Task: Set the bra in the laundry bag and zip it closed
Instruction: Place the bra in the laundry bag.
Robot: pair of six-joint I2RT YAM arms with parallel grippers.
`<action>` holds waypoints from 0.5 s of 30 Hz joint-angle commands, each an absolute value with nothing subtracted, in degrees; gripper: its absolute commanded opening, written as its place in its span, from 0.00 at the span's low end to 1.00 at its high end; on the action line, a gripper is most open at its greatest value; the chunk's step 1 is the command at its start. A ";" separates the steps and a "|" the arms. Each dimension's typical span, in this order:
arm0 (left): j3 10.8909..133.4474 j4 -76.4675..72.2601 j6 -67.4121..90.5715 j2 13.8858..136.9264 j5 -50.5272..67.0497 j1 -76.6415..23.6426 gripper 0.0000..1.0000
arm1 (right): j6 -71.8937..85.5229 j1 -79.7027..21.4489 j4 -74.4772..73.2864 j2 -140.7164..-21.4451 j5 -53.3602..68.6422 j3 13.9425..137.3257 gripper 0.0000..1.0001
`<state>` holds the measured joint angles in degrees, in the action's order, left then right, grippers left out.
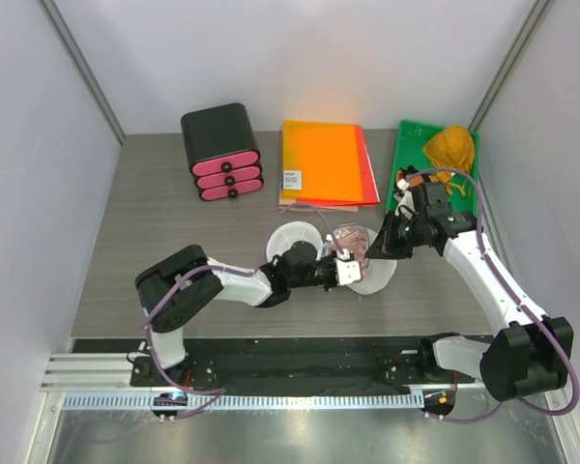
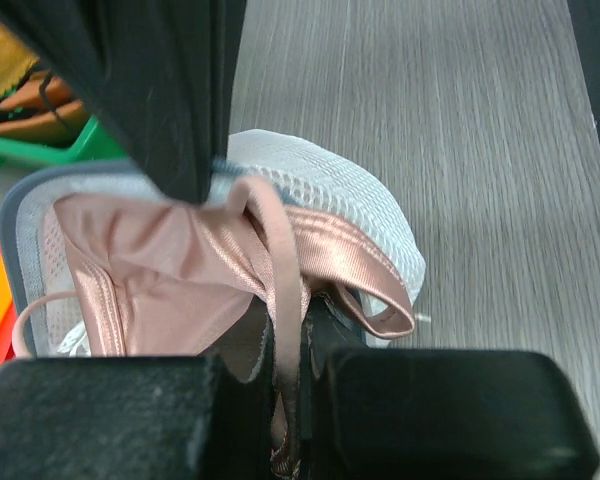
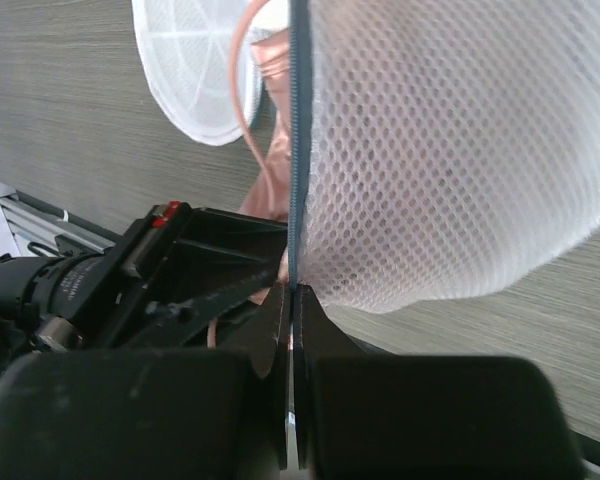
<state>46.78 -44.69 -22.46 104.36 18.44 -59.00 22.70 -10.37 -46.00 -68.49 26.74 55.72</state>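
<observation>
Pinching the laundry bag (image 3: pixel 450 150) by its zipper (image 3: pixel 298 150) at centre frame, the right gripper (image 3: pixel 292 300) props it open so the left gripper (image 2: pixel 290 375), clamped on the bra (image 2: pixel 160 270), can tuck it in.

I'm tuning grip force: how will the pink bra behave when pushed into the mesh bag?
Probably floppy: the bra sags in folds inside the laundry bag. Its glossy straps look slippery and spill over the rim, so they may trail out. Likely light: the left pincer holds it by one strap.
</observation>
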 commanded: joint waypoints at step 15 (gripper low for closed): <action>47.47 -46.41 -23.12 104.16 8.00 -60.56 0.59 | 22.24 -10.28 -45.97 -67.32 27.07 57.22 0.01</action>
